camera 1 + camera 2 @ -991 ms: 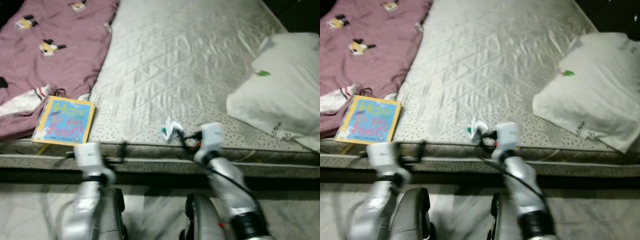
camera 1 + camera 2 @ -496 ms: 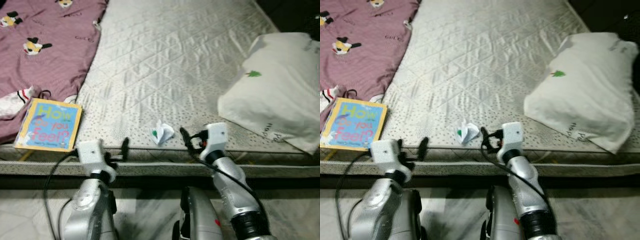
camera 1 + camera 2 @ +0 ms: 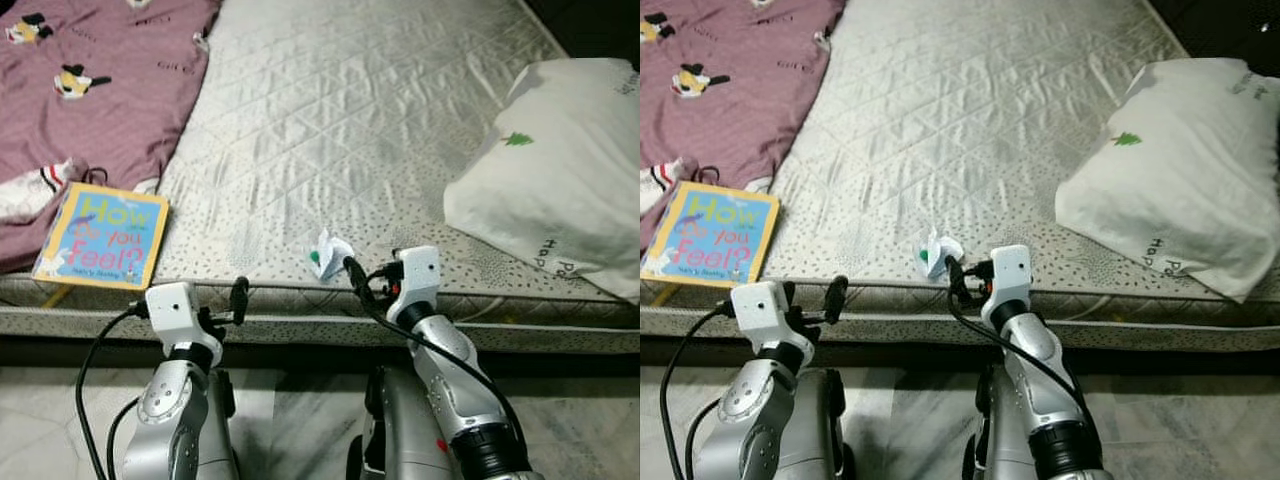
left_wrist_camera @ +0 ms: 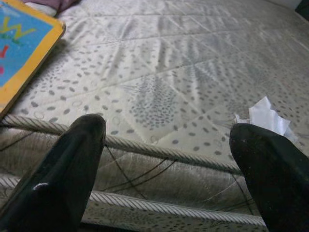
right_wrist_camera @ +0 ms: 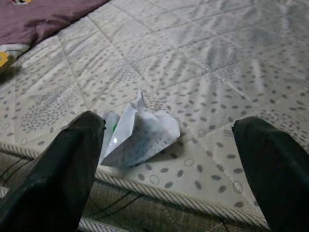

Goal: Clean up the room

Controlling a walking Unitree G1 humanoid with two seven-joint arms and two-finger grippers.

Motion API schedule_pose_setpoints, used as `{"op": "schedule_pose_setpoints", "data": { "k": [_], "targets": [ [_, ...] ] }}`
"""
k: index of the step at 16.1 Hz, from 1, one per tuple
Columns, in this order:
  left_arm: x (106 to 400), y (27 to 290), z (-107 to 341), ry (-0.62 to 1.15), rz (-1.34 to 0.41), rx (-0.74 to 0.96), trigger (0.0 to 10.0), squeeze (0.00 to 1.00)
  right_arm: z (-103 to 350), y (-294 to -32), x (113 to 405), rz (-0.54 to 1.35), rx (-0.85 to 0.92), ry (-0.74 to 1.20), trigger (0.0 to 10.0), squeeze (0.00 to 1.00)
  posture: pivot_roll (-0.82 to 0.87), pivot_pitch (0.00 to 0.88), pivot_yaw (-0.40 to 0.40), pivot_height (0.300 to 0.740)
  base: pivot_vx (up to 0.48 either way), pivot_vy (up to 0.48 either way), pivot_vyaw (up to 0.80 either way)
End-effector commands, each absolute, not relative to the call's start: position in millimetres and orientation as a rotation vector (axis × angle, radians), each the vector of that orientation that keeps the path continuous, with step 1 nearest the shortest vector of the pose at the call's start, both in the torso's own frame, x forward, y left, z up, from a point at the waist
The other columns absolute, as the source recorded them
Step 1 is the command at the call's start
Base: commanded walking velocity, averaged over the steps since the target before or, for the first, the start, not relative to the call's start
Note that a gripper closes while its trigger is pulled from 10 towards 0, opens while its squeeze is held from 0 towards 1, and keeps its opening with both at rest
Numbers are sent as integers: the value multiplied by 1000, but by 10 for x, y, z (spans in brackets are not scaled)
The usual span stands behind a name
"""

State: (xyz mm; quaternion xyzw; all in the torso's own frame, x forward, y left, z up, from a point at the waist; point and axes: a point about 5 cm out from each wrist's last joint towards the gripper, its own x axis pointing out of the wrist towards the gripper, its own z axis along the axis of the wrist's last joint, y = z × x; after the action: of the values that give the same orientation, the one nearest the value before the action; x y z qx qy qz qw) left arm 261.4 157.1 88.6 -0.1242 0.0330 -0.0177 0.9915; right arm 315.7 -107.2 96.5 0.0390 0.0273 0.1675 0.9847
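Observation:
A crumpled white paper scrap (image 3: 328, 250) with a green mark lies on the grey quilted mattress (image 3: 350, 120), close to its front edge. My right gripper (image 3: 371, 282) is open at that edge, just right of the scrap. In the right wrist view the scrap (image 5: 137, 133) sits between the spread fingers, nearer one of them, and nothing is held. My left gripper (image 3: 225, 308) is open too and hovers at the mattress edge further left. The left wrist view has the scrap (image 4: 265, 116) off to one side. A yellow-edged picture book (image 3: 100, 237) rests at the mattress's front left.
A purple blanket (image 3: 90, 100) with cartoon prints covers the far left of the bed, with a white striped cloth (image 3: 30, 190) beside the book. A large white pillow (image 3: 550, 170) lies at the right. Pale tiled floor (image 3: 300, 400) runs below the bed edge.
The blurred view has steadied and shifted a little. My right gripper has edged nearer the paper scrap. The left gripper stays at the mattress edge.

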Motion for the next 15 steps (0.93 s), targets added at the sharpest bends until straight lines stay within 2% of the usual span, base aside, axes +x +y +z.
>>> {"op": "schedule_pose_setpoints", "data": {
  "k": [1, 3, 7, 10, 15],
  "targets": [
    [2589, 1557, 840, 91, -41, -250, 10000, 0, 908, -1076, 3140, 344, 83, 84, 10000, 0, 75, 189, -55, 540, 0, 0, 0],
    [2577, 1528, 874, 78, -75, -264, 10000, 0, 865, -1010, 3124, 369, 80, 103, 10000, 0, 76, 190, -54, 540, 0, 0, 0],
    [2538, 1644, 920, 82, -30, -201, 10000, 0, 812, -641, 3117, 476, 59, 138, 10000, 0, 128, 219, -58, 540, 0, 0, 0],
    [2316, 1839, 880, 117, 37, -165, 10000, 0, 865, -590, 3222, 452, 94, 130, 10000, 0, 181, 256, -60, 540, 0, 0, 0],
    [2068, 1946, 922, 152, 77, -133, 10000, 0, 955, -461, 3373, 411, 112, 117, 10000, 0, 247, 300, -46, 540, 0, 0, 0]
  ]
}}
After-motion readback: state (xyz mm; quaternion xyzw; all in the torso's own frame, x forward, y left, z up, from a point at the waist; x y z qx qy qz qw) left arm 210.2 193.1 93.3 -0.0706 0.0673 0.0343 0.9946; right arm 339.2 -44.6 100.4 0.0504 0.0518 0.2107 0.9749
